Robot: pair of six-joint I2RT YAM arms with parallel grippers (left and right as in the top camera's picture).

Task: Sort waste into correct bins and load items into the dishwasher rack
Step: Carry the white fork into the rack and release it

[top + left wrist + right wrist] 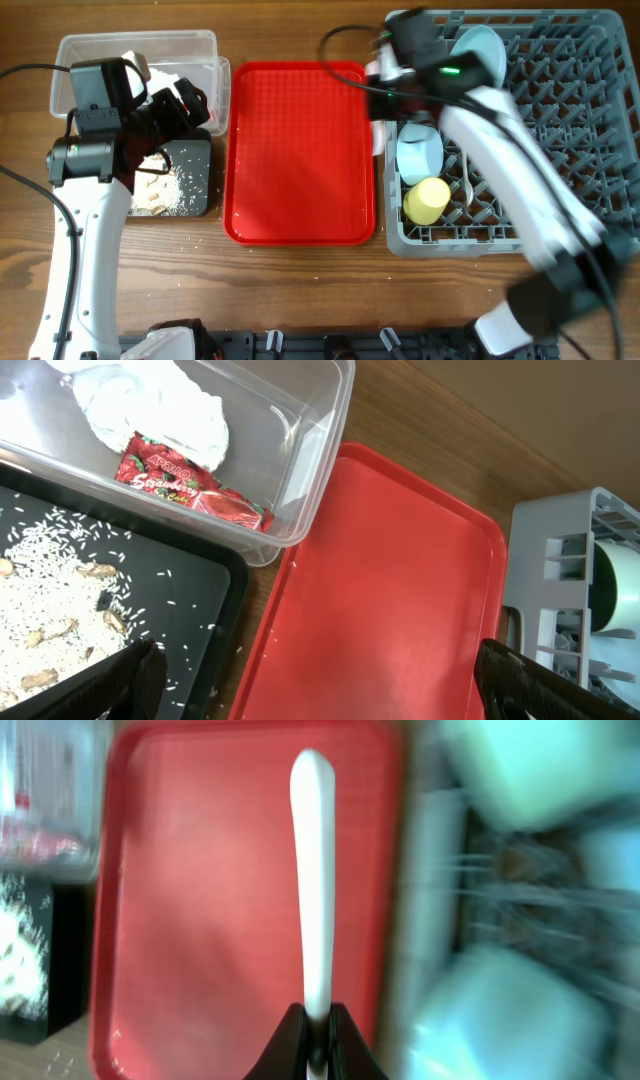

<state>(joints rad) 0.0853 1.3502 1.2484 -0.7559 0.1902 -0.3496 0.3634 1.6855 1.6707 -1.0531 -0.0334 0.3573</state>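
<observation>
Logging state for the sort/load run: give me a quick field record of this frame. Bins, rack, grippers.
clear tub: holds white napkin and red wrapper
black tray: holds food scraps
red tray: between bins and rack, nothing seen on it
dishwasher rack: yellow cup and light blue bowl inside
left gripper: open
right gripper: shut on white utensil; fork or spoon unclear, view blurred

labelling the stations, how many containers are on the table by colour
clear tub: 1
black tray: 1
red tray: 1
grey rack: 1
total: 4
</observation>
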